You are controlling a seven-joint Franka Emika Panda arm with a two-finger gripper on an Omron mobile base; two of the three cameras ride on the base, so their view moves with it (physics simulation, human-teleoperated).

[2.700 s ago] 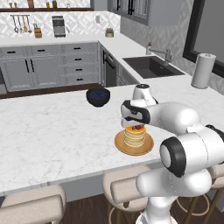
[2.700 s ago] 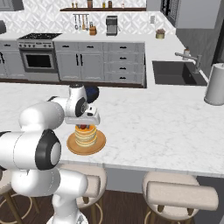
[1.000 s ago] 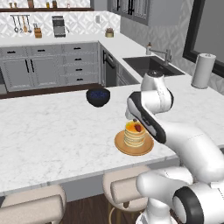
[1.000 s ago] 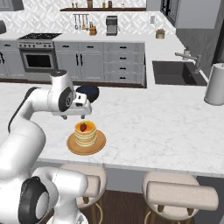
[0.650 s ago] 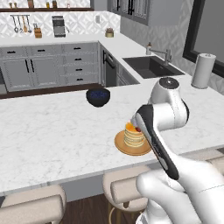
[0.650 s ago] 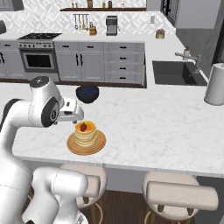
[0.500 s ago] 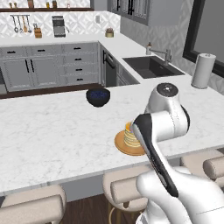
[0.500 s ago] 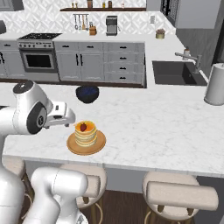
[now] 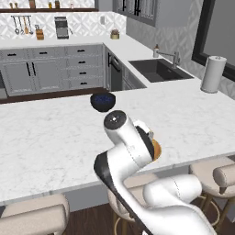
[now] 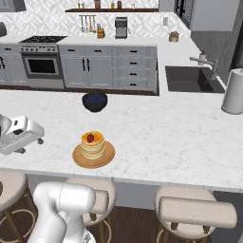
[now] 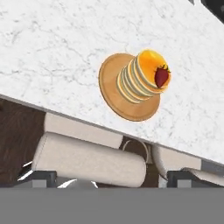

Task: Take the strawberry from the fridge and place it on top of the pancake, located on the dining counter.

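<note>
Strawberry (image 10: 90, 138) sits on top of the pancake (image 10: 93, 145), a golden stack resting on a round wooden plate (image 10: 93, 157) near the front edge of the dining counter (image 10: 156, 137); in the hand view the red berry (image 11: 161, 76) lies on the stack's (image 11: 139, 78) upper face toward one side, and nothing grips it. Gripper (image 10: 40, 141) hangs off to the left of the plate in the right base view, well apart from the food, its jaws spread wide with nothing between them. In the left base view the white arm (image 9: 128, 151) stands in front of the plate (image 9: 156, 149), hiding most of it. Behind the plate on the marble stands a dark blue bowl (image 10: 94, 101), apart from it. Beige cushioned stools (image 10: 197, 211) line the counter's near side. Farther back are a dark sink (image 10: 190, 79) with a faucet, a white paper towel roll (image 10: 234, 91) on the right, and grey cabinets (image 10: 99, 66) with a stove (image 10: 42, 61).
</note>
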